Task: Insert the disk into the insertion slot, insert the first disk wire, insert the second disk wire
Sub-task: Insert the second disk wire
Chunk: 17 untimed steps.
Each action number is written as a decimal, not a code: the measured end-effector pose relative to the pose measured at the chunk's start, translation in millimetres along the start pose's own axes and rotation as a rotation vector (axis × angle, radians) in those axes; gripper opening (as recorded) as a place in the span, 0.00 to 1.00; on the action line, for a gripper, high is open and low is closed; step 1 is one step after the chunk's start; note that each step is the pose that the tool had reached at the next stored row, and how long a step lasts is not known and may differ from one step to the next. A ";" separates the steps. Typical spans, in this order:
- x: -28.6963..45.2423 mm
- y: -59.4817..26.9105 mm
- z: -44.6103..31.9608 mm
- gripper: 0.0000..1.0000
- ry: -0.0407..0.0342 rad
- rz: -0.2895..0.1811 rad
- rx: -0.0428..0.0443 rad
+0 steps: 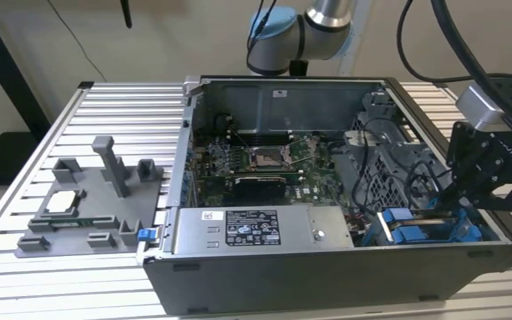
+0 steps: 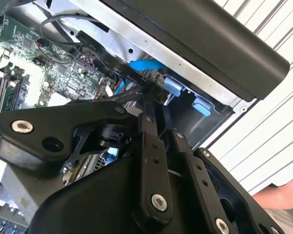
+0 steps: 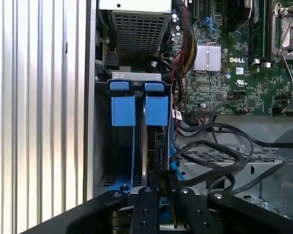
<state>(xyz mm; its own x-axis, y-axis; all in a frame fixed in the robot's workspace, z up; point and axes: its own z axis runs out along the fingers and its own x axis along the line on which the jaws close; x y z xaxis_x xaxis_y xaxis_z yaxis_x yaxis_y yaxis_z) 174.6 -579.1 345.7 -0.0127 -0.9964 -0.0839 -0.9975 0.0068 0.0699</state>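
Two blue-fronted carriers stand side by side in the drive bay [image 3: 135, 75] at the case's front corner, on the exterior view's right [image 1: 421, 230]. The disk [image 3: 156, 110], in its blue carrier, sits down in the insertion slot, in line with my gripper. My gripper [image 3: 163, 189] hangs right over that bay [image 1: 452, 205]. Its fingers [image 2: 149, 141] are drawn close together on the black plug of a disk wire [image 2: 136, 78]. The plug end is at the disk's rear edge [image 2: 154, 92]. How far the plug is seated is hidden by the fingers.
Loose black cables [image 3: 210, 151] loop beside the bay, over the drive cage. The power supply [image 1: 256, 228] and motherboard [image 1: 256, 160] fill the open case. A grey fixture with parts [image 1: 87, 200] stands on the slatted table. Part of a person's hand [image 2: 278, 200] is at the table's edge.
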 end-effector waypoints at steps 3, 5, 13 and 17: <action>0.1 1.0 1.0 0.00 -0.0005 0.003 0.0004; 0.0 1.0 1.5 0.00 -0.0003 0.004 0.0006; 0.1 1.7 3.8 0.00 -0.0013 0.015 0.0020; -0.2 2.3 5.0 0.00 -0.0018 0.026 0.0031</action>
<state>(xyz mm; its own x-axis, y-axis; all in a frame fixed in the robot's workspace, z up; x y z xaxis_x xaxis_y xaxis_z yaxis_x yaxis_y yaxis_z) 171.9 -578.4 340.9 -0.0389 -0.9957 -0.0838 -0.9971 0.0331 0.0691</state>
